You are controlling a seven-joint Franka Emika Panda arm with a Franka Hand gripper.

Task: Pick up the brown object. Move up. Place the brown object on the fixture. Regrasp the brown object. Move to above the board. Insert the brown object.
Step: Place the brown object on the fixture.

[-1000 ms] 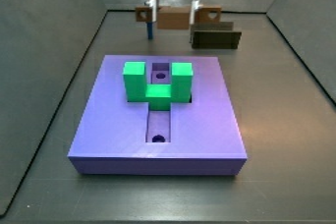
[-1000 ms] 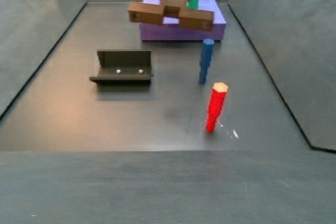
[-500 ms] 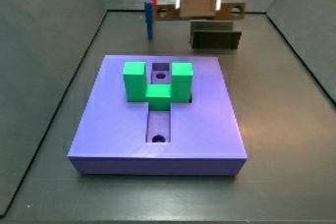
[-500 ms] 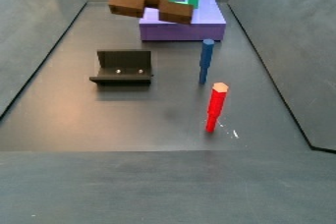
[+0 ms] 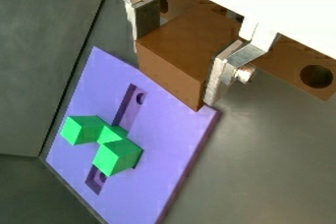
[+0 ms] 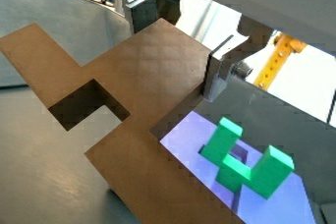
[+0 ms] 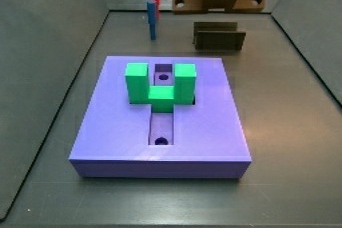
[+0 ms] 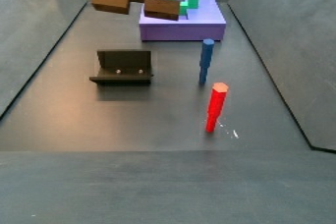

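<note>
Brown object (image 8: 132, 2), clamped in our gripper (image 5: 184, 37) fingers (image 5: 234, 64) high over the bench (image 8: 157, 110) beyond the fixture (image 8: 122, 68), could twist or slip if we lower it off-centre onto those low walls.

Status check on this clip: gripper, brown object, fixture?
Gripper shut on the brown object, high in the air. Fixture empty on the floor. Board untouched; nothing in the way.
</note>
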